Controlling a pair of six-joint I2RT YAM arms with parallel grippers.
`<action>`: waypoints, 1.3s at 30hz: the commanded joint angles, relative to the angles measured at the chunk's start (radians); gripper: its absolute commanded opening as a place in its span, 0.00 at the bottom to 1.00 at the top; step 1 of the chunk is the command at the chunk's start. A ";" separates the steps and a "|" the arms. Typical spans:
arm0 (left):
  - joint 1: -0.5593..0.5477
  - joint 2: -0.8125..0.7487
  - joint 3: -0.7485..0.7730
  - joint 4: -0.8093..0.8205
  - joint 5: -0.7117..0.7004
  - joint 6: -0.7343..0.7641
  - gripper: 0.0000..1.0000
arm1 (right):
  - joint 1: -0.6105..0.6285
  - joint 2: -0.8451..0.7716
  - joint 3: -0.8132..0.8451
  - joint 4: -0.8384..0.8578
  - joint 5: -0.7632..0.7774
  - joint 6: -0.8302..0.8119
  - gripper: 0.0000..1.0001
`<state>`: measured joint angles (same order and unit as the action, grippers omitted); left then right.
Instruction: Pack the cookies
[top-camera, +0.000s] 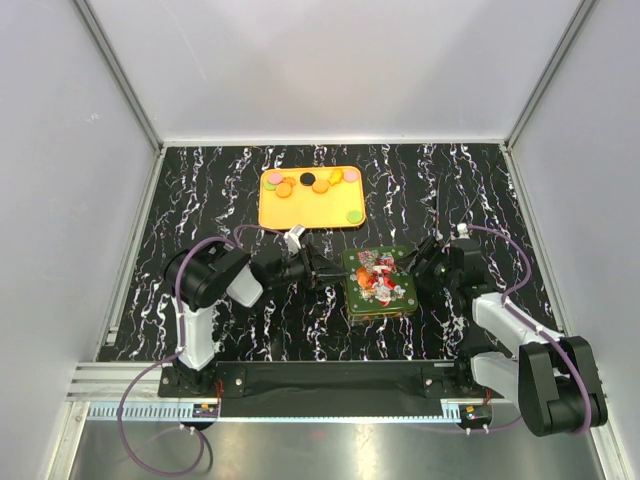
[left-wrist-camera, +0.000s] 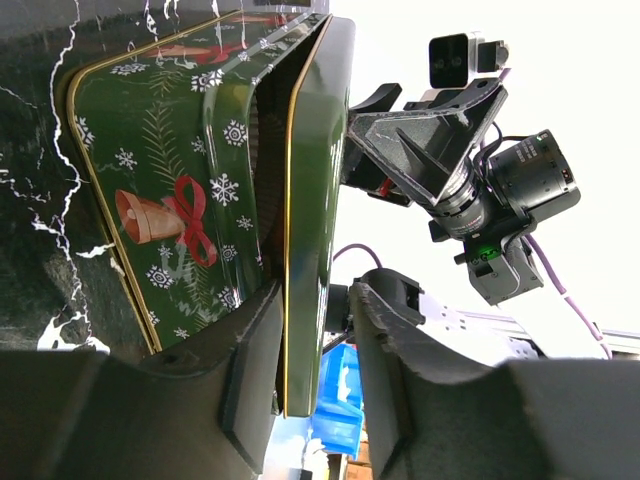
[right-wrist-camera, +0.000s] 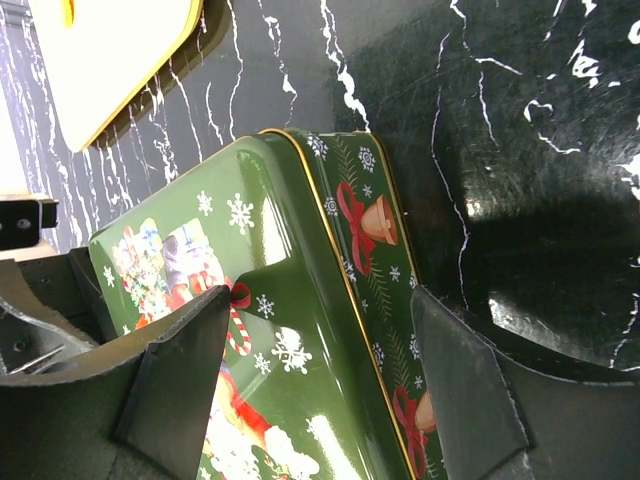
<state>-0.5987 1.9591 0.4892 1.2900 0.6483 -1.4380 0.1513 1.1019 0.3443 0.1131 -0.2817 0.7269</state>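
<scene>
The left arm (top-camera: 195, 325) and the right arm (top-camera: 505, 318) are built of white links joined by rounded black housings, purple cables (top-camera: 122, 408) are looped from the bases along each, and the right gripper (right-wrist-camera: 315, 340) is fitted with thick, matte dark-grey fingers (right-wrist-camera: 170, 380).

The surface (top-camera: 200, 200) is black, marbled with thin white veins, and walled by pale panels on three sides. Two things lie directly on it. An orange tray (top-camera: 310, 210) sits toward the far edge, about midway across. A green Christmas tin (top-camera: 395, 300) rests nearer the arm bases, right of centre, apart from the tray.
</scene>
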 joint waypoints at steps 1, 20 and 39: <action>0.011 -0.012 -0.017 0.095 0.013 0.034 0.41 | 0.004 -0.017 0.045 -0.013 0.027 -0.027 0.80; 0.028 -0.012 -0.026 0.058 0.014 0.048 0.46 | 0.002 -0.025 0.088 -0.078 0.036 -0.038 0.78; 0.016 -0.077 -0.024 -0.066 -0.001 0.137 0.60 | 0.017 0.001 0.128 -0.141 0.052 -0.050 0.75</action>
<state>-0.5774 1.9251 0.4618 1.2106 0.6537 -1.3525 0.1570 1.0981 0.4274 -0.0048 -0.2630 0.6941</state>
